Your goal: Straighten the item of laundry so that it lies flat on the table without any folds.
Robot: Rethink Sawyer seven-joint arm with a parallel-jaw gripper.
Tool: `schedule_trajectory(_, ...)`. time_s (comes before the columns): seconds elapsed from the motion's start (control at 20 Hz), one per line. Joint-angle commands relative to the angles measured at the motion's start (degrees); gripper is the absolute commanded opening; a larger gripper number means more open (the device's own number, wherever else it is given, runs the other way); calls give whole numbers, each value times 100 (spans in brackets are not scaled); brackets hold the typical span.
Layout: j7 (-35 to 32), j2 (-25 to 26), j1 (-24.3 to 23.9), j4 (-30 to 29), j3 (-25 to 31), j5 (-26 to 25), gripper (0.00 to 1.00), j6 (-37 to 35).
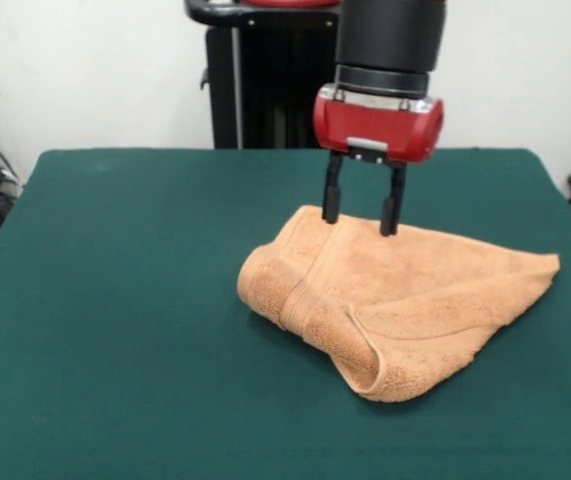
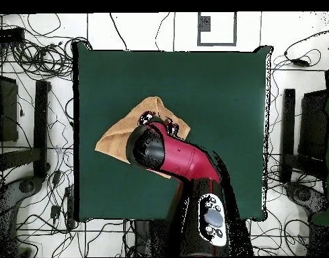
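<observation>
So the towel [image 1: 395, 305] is nowhere near flat right now. In the front view it's an orange-tan terry lump sitting a bit right of the middle of the green tabletop [image 1: 115, 330]. The end toward 9 o'clock is rolled over into a fat rounded fold, and there's a woven border band running diagonally across it, down toward the 6 o'clock side. At the bottom the edge curls under on itself and makes a little open loop. The end toward 3 o'clock thins out into a flat pointed corner lying on the felt. No label that I can make out from here.

The hand [image 1: 363, 212] comes down at a slight tilt over the towel's 12 o'clock edge. The two black fingers [image 1: 332, 200] are spread, with a clear gap between them, and their tips show against the fabric, one on each side of a low ridge. Can't tell if they're actually pressing in, only touching, or still clear of it.

The overhead view gives you the layout instead: the towel [image 2: 120, 138] lies toward 9 o'clock of the tabletop [image 2: 221, 94] centre, roughly a diamond with a peak at 12. The red arm [image 2: 184, 161] covers a big chunk of it though, so the folds and the fingers only show from the front. Cables [image 2: 32, 54] all over the floor around the tabletop.
</observation>
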State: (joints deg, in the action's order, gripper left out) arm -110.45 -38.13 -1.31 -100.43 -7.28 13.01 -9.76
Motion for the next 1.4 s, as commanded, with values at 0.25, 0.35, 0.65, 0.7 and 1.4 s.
schedule_trajectory(0.25, -1360, 519, 679, 526, -190, 435, 100, -951)
schedule_trajectory(0.35, -1424, 590, 696, 531, -204, 552, 100, -928)
schedule_trajectory(0.65, -1324, 732, 591, 584, -155, 740, 100, -934)
schedule_trajectory(0.7, -1305, 728, 561, 569, -135, 762, 100, -936)
schedule_trajectory(1.4, -1231, 871, 416, 844, -343, 961, 100, -1429)
